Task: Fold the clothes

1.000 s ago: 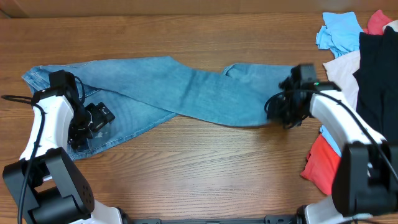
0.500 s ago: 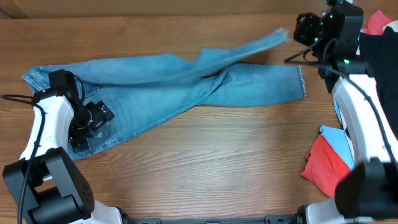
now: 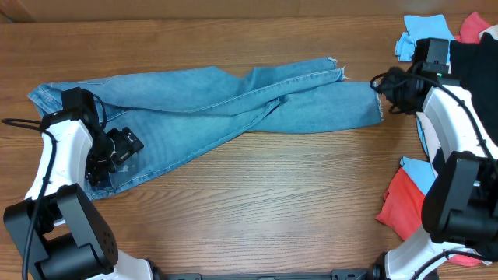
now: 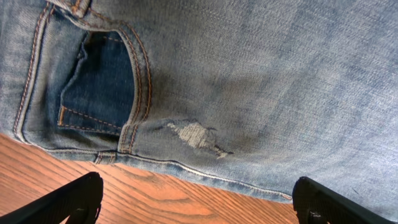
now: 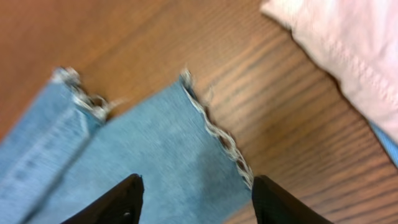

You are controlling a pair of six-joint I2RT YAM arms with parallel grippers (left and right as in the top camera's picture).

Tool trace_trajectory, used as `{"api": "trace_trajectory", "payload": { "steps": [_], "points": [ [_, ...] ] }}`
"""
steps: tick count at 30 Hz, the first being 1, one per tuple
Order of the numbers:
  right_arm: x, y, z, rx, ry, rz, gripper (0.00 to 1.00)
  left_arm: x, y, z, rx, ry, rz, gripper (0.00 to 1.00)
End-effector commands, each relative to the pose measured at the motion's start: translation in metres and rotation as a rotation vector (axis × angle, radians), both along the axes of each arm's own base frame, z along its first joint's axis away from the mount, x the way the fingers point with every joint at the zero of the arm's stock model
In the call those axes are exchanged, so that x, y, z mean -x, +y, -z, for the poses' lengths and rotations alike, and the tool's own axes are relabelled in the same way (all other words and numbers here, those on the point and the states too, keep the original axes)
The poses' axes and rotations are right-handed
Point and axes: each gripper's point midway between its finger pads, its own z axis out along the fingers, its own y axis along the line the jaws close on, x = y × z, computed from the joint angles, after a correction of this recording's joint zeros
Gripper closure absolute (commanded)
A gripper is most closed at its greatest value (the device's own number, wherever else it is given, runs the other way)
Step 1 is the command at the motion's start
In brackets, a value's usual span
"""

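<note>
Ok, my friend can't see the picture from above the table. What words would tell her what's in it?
Light blue jeans lie spread across a wooden table, legs crossed and pointing right. The robot's left hand is over the waist end; its right hand is by the leg ends. Other clothes are piled at the right edge.

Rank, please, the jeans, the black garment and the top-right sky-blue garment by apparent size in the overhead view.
1. jeans
2. black garment, though the frame edge cuts it off
3. sky-blue garment
</note>
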Motion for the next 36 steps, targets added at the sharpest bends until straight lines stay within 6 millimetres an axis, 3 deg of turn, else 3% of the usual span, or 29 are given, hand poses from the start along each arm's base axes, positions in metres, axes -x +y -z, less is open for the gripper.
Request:
{"api": "trace_trajectory", "payload": {
  "steps": [1,15,22,24,28,31,32,33,36],
  "points": [
    [0.005,0.001,0.010,0.024,0.010,-0.055,0.37,0.003,-0.001,0.003,-0.004,0.020,0.016,0.00],
    [-0.036,-0.006,0.078,0.035,-0.040,-0.057,0.36,0.010,-0.004,0.006,0.010,0.046,0.017,0.00],
    [-0.057,-0.001,0.074,0.036,-0.131,-0.112,0.38,0.009,-0.004,0.006,0.008,0.041,0.017,0.00],
    [-0.057,0.004,0.075,0.037,-0.130,-0.147,0.44,0.008,-0.003,0.006,0.004,0.038,0.018,0.00],
    [-0.053,0.005,0.087,0.050,-0.103,-0.173,0.44,0.007,-0.003,0.006,0.005,0.032,0.016,0.00],
    [-0.052,0.005,0.096,0.045,-0.090,-0.174,0.53,0.008,-0.003,0.006,0.006,0.035,0.016,0.00],
    [-0.051,0.006,0.100,0.041,-0.082,-0.176,0.77,0.008,-0.003,0.006,0.006,0.036,0.016,0.00],
    [-0.051,0.006,0.101,0.040,-0.081,-0.176,0.93,0.008,-0.003,0.006,0.006,0.036,0.016,0.00],
    [-0.052,0.006,0.100,0.042,-0.082,-0.175,0.96,0.008,-0.003,0.006,0.006,0.036,0.016,0.00]
  ]
}}
